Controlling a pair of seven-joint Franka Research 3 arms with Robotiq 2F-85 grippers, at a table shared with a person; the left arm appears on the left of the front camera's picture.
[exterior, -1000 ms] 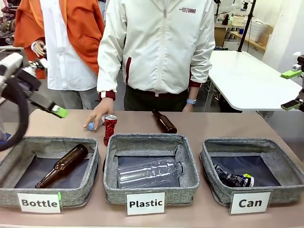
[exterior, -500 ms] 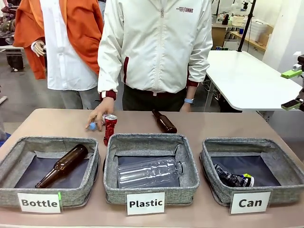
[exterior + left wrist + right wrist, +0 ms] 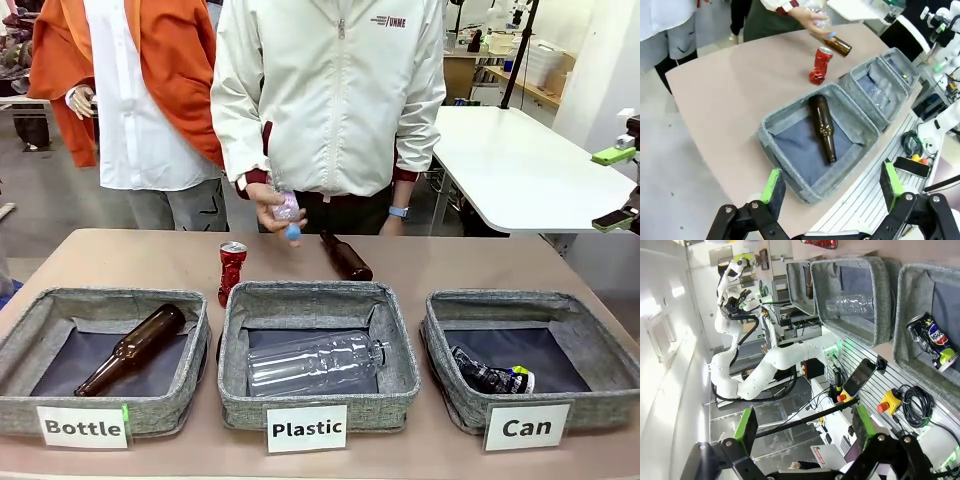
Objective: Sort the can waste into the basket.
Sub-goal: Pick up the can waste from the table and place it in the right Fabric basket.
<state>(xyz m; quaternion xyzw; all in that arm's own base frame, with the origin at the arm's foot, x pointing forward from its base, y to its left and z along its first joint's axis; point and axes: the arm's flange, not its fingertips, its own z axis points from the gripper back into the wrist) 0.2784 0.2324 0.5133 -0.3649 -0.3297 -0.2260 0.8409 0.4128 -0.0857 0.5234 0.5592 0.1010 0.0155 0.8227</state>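
Reading "Can" on the white card (image 3: 526,427) fronting the basket (image 3: 600,410); "Bottle" and "Plastic" on neighbouring cards (image 3: 84,427). Finding the dark can (image 3: 490,378) lying inside at 7 o'clock, the red can (image 3: 232,270) standing on the tan table (image 3: 130,260) at 11 o'clock from "Plastic". Holding the left gripper (image 3: 831,180) and right gripper (image 3: 803,422) spread, pinching nothing.

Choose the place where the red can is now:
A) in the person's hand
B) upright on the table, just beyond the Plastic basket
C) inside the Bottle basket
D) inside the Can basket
B: the red can stands upright on the bare table, close to the far left corner of the Plastic basket, outside every basket.
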